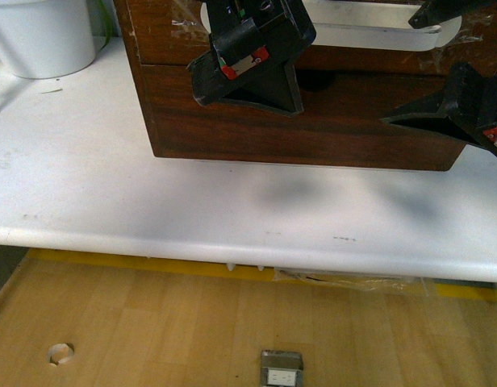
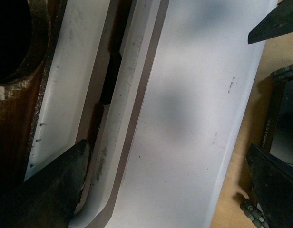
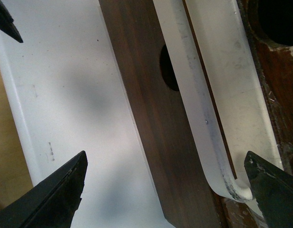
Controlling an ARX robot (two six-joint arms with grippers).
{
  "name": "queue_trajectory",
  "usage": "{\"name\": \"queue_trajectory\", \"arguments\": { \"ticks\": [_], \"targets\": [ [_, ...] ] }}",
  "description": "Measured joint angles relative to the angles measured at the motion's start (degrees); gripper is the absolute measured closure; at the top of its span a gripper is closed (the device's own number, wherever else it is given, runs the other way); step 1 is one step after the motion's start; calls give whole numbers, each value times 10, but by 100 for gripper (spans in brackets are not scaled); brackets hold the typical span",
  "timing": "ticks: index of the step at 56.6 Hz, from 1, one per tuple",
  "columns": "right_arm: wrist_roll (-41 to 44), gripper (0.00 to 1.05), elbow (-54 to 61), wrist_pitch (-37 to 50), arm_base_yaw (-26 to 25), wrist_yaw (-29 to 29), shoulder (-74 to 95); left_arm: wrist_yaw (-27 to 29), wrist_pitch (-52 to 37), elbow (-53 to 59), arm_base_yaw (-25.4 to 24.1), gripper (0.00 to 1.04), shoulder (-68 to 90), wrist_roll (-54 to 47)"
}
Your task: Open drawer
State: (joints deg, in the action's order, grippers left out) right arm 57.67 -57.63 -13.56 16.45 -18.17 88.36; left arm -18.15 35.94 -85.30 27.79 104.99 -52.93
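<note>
The dark brown drawer [image 1: 164, 32] is the upper one in a wooden cabinet on the white table [image 1: 232, 210]. Its long white bar handle [image 1: 369, 34] shows at the top of the front view. My left gripper [image 1: 248, 56] is open in front of the handle's left part. In the left wrist view its jaws [image 2: 168, 185] stand wide, one finger [image 2: 56, 190] beside the handle's curved end [image 2: 122, 95]. My right gripper [image 1: 398, 71] is open at the handle's right part. In the right wrist view [image 3: 165, 190] the handle's end [image 3: 199, 118] lies between the jaws, close to one finger [image 3: 275, 190].
Below is a plain dark drawer front [image 3: 146, 95] with a notch [image 3: 169, 66] and no handle. A white bucket [image 1: 43, 36] stands at the back left. The table's front edge [image 1: 232, 254] is close. The wooden floor has a metal outlet [image 1: 281, 371].
</note>
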Motion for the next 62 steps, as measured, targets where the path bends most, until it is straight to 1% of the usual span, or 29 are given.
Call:
{"name": "queue_trajectory", "arguments": {
  "ticks": [13,25,45,62],
  "targets": [
    [29,9,-20,-55,1,-15,5,-5,17,-3,-2,6,0,-20],
    [52,9,-26,-85,1,-33,5,-8,35,1,-2,6,-9,-37],
    [98,9,-16,-129,2,-68,-10,-8,46,47,6,6,-52,-64],
    [112,9,11,-162,16,-75,-45,-5,54,104,17,6,-113,-68]
  ]
}}
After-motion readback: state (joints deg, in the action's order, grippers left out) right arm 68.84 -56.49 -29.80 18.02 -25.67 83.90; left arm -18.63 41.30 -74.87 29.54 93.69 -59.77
